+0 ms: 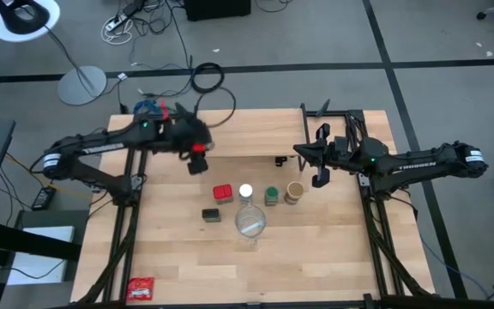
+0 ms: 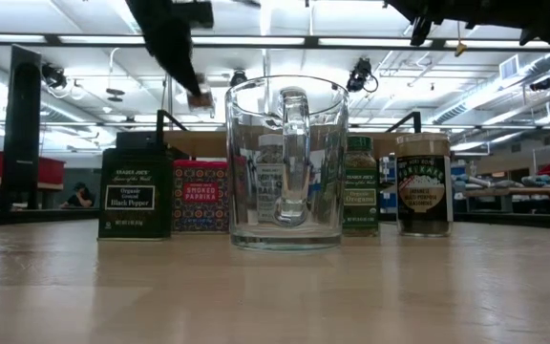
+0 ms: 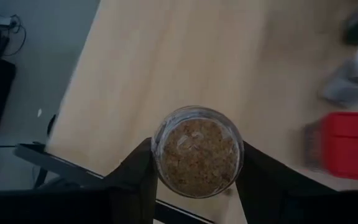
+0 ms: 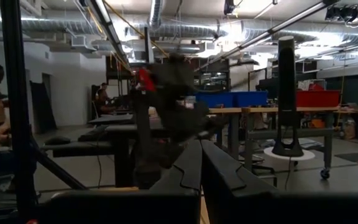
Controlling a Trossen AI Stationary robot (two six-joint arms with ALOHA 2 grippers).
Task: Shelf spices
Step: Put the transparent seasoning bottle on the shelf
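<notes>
My left gripper [image 1: 197, 160] hangs above the table's far left part, shut on the tiny brownish jar [image 3: 197, 152], which also shows small under the arm [image 2: 199, 98]. On the table stands a row of spices: red tin [image 1: 223, 193], dark green tin [image 1: 211, 215], white-lidded jar [image 1: 245, 191], green-lidded jar [image 1: 271, 196] and tan-lidded jar [image 1: 294, 191]. Behind them is the shelf [image 2: 208, 143] with its light wood top. My right gripper [image 4: 201, 149] is shut on nothing, held high at the far right [image 1: 300, 151]. My left gripper pinches the jar's round glass wall [image 3: 160, 158] between its two fingers [image 3: 135, 180], one on each side. The fingers slant down from the table's left. The jar is lifted clear of the table, one round end with brown spice facing the wrist camera.
A large clear glass vessel [image 1: 250, 223] stands just in front of the row and hides part of it in the low view [image 2: 285, 162]. A flat red packet [image 1: 141, 289] lies at the near left corner. Bare tabletop [image 1: 333, 257] lies toward the near right.
</notes>
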